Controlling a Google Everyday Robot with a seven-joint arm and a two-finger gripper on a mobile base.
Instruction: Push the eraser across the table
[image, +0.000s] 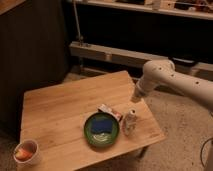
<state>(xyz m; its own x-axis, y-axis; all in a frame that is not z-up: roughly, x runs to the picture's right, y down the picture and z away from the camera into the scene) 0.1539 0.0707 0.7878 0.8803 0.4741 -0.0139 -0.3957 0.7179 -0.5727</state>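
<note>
We start with the low, light wooden plank table (65, 107), then the white robot arm (175, 82) reaching in from three o'clock. Its gripper (135, 96) hangs over the table's right edge, pinched together and empty. The round green plate (89, 134), carrying a blue rectangular pad (102, 125), sits toward five o'clock on the tabletop. A small white bottle (130, 122) stands at its three o'clock. The small flat whitish-and-red eraser (110, 111) lies at the plate's one o'clock, beside the rim and at eight o'clock from the gripper, apart from it. We judge it light, stiff and somewhat grippy underneath. It needs no grasp, just the closed tip pressed low against a long side.
</note>
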